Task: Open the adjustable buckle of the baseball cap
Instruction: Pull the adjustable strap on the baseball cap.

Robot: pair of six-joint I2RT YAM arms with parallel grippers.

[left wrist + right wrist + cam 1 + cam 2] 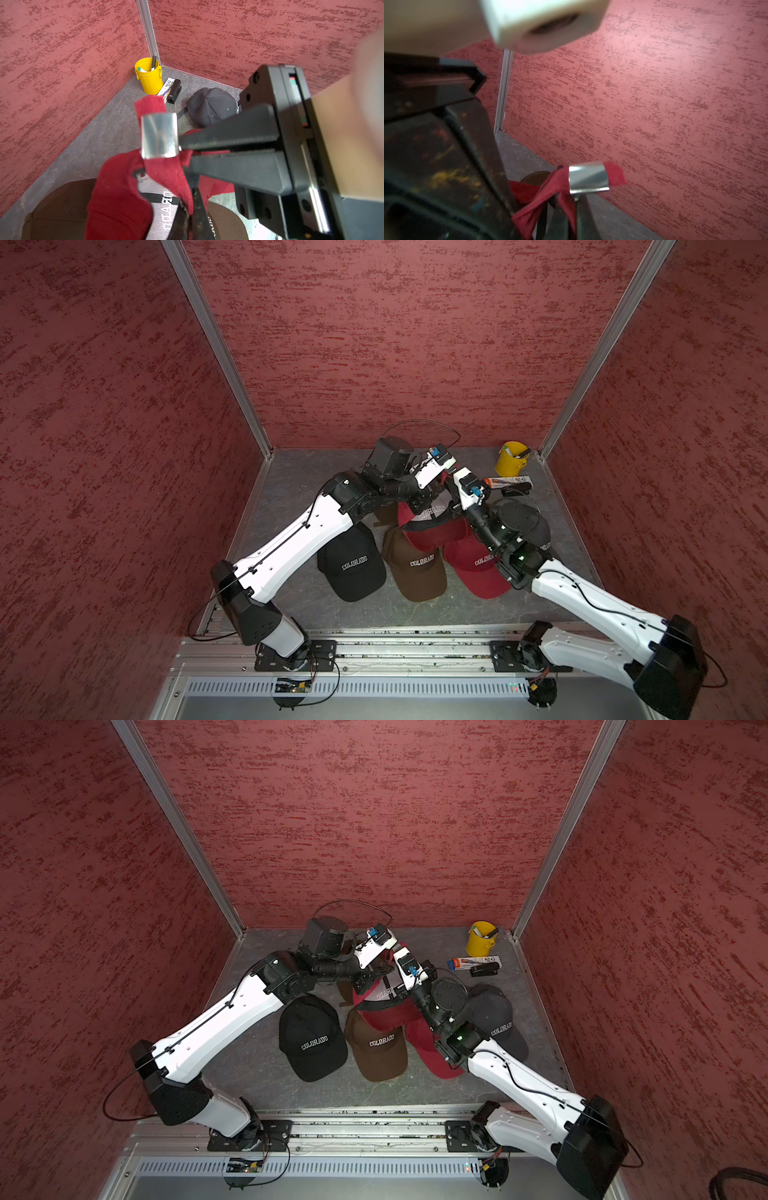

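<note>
"Overhead, why do both arms crowd one hat?" the picture desk asks.

"The left arm (299,539) and right arm (594,593) meet above the middle of the grey table (415,610) to share the red cap (432,537), which hangs raised with its pale lining turned up," the photographer replies. "The work looks divided: the left gripper (190,209) is clamped on the strap (166,174) low down, seemingly as an anchor, while the right gripper (185,154) is pinched tight on the same strap, touching the edge of the buckle (159,136). That silver buckle appears closed around the strap, whose free end pokes out beyond it; stretched between two grips, it sits exposed for prying."

"And the setting?"

"Red textured walls (374,344) box in three sides, joined by aluminium posts (216,344). The grey table carries a black cap (351,564), a brown cap (415,568), a second red cap (478,576) and a grey cap (494,1011), all lying flat beneath or beside the raised one. In the far corner stands a yellow bucket (512,458) holding pens (141,69), with a black stapler (174,91) near it."
</note>
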